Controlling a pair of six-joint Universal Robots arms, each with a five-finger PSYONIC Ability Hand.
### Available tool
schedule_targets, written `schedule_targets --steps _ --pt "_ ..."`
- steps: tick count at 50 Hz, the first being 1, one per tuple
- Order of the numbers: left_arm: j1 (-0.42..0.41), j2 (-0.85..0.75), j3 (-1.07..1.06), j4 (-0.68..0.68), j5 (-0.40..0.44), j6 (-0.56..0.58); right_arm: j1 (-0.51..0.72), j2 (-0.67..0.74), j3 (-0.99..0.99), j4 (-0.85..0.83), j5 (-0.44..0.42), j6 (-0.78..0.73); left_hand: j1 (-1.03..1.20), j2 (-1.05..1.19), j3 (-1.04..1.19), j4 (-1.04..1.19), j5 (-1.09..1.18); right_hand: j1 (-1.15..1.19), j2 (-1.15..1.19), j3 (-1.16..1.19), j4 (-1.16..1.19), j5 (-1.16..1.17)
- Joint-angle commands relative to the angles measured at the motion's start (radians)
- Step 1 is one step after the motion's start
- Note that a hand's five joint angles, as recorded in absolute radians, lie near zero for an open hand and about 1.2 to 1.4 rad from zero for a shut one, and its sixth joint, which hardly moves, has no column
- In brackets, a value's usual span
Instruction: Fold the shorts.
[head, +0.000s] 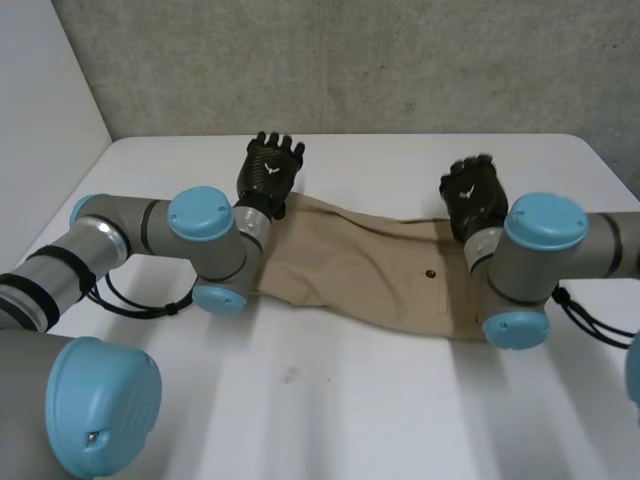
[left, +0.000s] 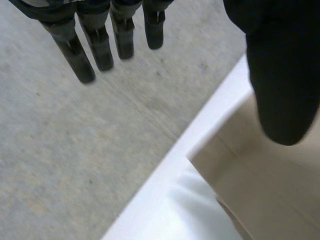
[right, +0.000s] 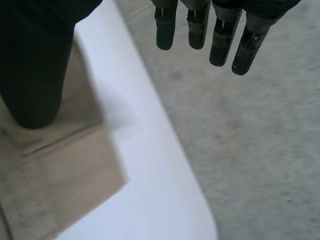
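You can read no text, number or sign here. The shorts (head: 370, 270) carry no legible label.

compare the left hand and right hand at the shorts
The left hand is at the shorts' far left corner, the right hand at their far right corner. The left hand reaches nearer the table's far edge than the right hand. Both are open, fingers straight past the shorts.
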Motion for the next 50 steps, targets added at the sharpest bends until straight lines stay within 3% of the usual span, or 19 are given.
schedule_targets --steps 1,6,13,20,26,37,41,43,44,50 --pt "0.002 0.176 -0.169 0.123 -0.024 -0.006 -0.031 -0.229 0.075 -0.045 0.0 0.185 -0.073 -0.154 -0.172 -0.16 -0.155 -0.028 -0.048 -0.045 -0.058 -0.075" --pt "0.005 0.345 -0.333 0.139 -0.044 -0.011 -0.068 -0.418 0.168 0.008 -0.01 0.363 -0.073 -0.153 -0.172 -0.159 -0.155 -0.028 -0.048 -0.045 -0.058 -0.075" --pt "0.006 0.545 -0.602 0.119 -0.043 -0.07 -0.1 -0.5 0.264 0.265 -0.095 0.4 -0.058 -0.138 -0.157 -0.145 -0.14 -0.028 -0.047 -0.044 -0.057 -0.075" --pt "0.008 0.667 -0.838 0.003 -0.041 -0.161 -0.159 -0.567 0.434 0.522 -0.188 0.501 -0.046 -0.126 -0.145 -0.133 -0.128 0.278 0.258 0.261 0.248 0.231" --pt "0.032 0.723 -0.962 -0.05 -0.036 -0.25 -0.182 -0.567 0.587 0.466 -0.294 0.513 -0.049 -0.129 -0.148 -0.136 -0.131 0.39 0.37 0.373 0.361 0.343" --pt "0.04 0.759 -1.059 -0.05 -0.036 -0.293 -0.191 -0.443 0.612 0.285 -0.277 0.498 -0.052 -0.132 -0.151 -0.139 -0.134 0.407 0.388 0.391 0.378 0.36" --pt "0.038 0.763 -1.073 -0.05 -0.038 -0.293 -0.197 -0.402 0.592 0.23 -0.235 0.463 -0.055 -0.135 -0.154 -0.142 -0.137 0.911 0.891 0.894 0.881 0.864" --pt "0.038 0.77 -1.076 -0.05 -0.041 -0.295 -0.208 -0.4 0.59 0.207 -0.219 0.449 -0.058 -0.138 -0.157 -0.145 -0.14 0.991 0.972 0.975 0.962 0.944" --pt "0.038 0.773 -1.078 -0.05 -0.041 -0.295 -0.225 -0.395 0.586 0.193 -0.208 0.435 -0.058 -0.138 -0.157 -0.145 -0.14 1.189 1.17 1.173 1.16 1.142" --pt "0.04 0.809 -1.093 -0.047 -0.039 -0.295 -0.289 -0.417 0.581 0.194 -0.205 0.385 -0.064 -0.144 -0.163 -0.151 -0.146 1.193 1.174 1.177 1.164 1.146"
